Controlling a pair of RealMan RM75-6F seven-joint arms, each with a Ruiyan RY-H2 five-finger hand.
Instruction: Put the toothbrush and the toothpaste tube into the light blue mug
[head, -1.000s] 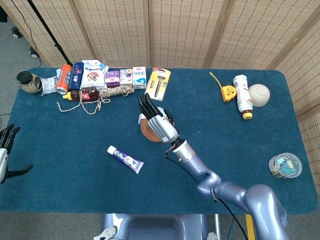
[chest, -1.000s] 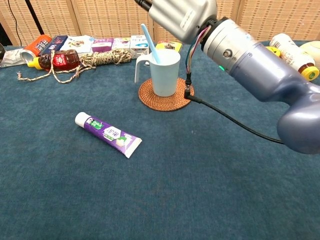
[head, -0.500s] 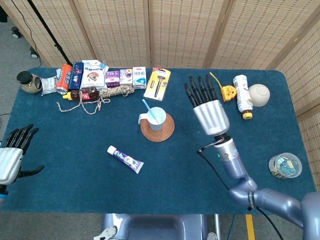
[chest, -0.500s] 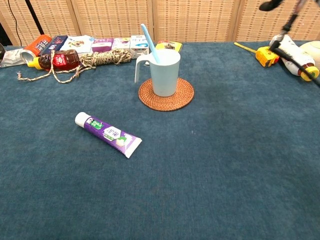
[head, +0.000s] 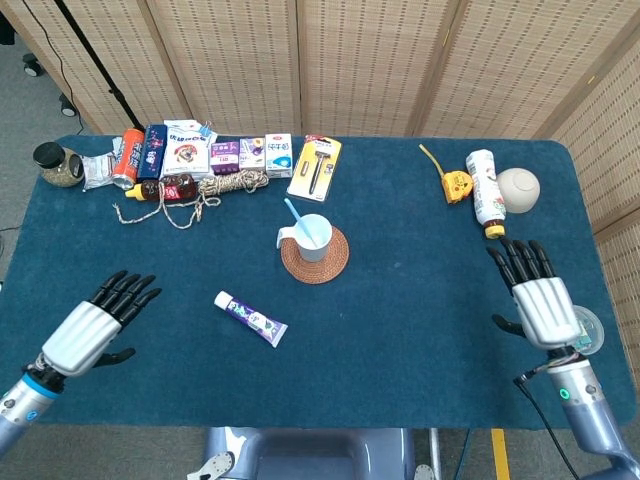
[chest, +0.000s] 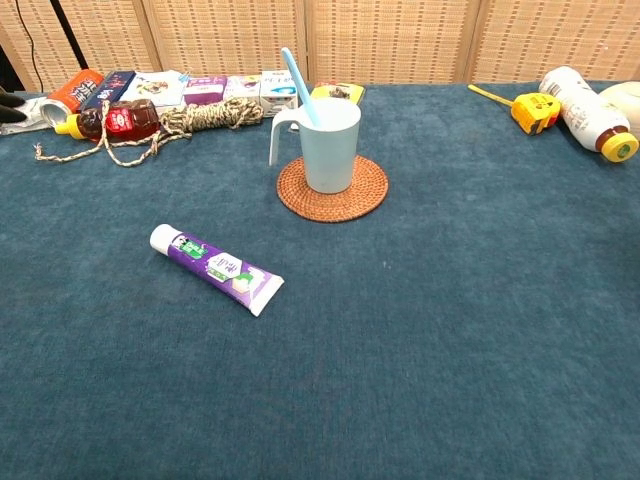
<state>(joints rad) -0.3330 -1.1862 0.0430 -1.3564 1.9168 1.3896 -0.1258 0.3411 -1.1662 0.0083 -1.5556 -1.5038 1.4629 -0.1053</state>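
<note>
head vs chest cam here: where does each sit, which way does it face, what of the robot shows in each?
Head view: high above the near table edge, looking steeply down on the whole table; shows the left robot hand and right robot hand, both empty with fingers apart.
Chest view: low at the near edge, looking across the tabletop toward the screen; only a dark tip at the far left edge, otherwise none of the robot.
Shared: light blue mug with toothbrush inside, on a coaster; toothpaste tube lying flat.
</note>
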